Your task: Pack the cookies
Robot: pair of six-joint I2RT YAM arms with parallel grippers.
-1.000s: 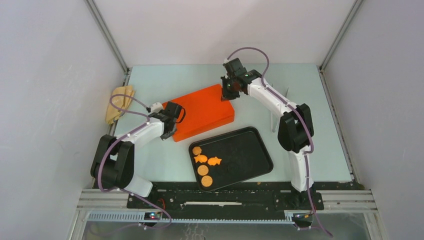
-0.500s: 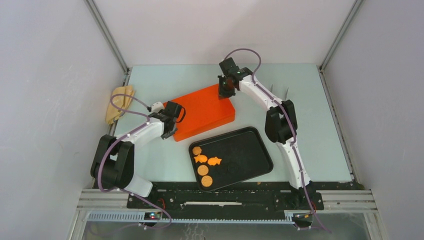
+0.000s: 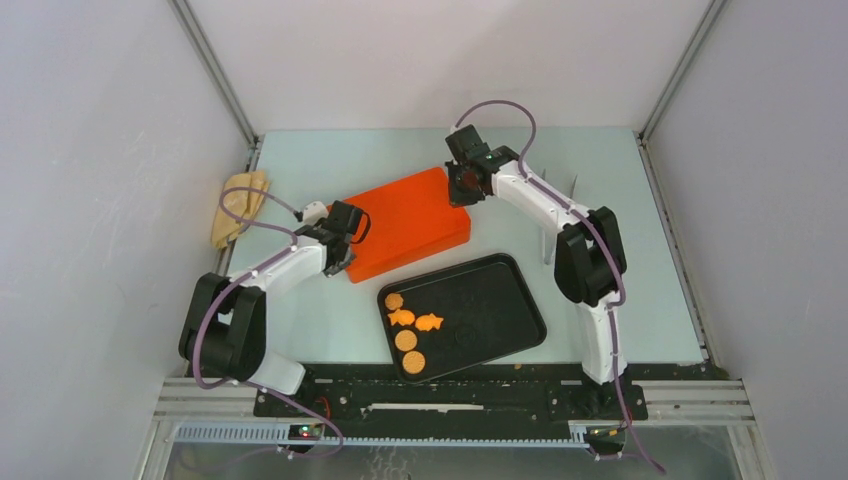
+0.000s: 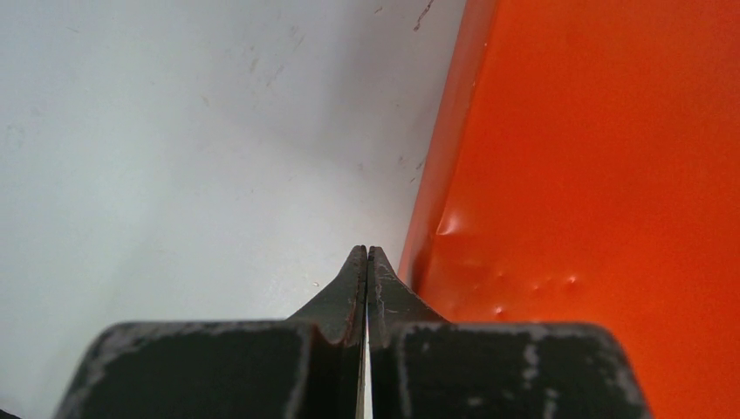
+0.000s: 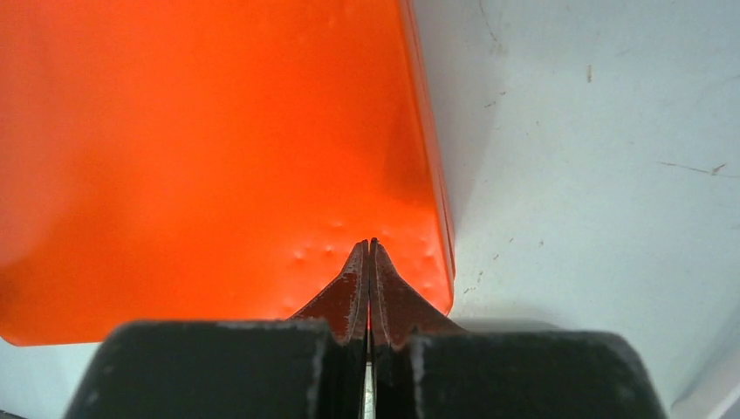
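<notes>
Lying in a loose column along the nine o'clock side of the black tray [image 3: 490, 310], five orange cookies [image 3: 405, 340], three round and two fish-shaped, sat well apart from both arms. At eleven o'clock from the tray lay an orange box [image 3: 410, 225]. The left gripper [image 4: 367, 255], jaws pressed together on nothing, hung just beside the box's eight o'clock edge, over the table [image 3: 620, 200]. The right gripper [image 5: 368, 244], likewise pinched tight and holding nothing, was over the box's one o'clock corner. A yellow cloth [image 3: 240, 205] lay crumpled at the table's nine o'clock rim.
</notes>
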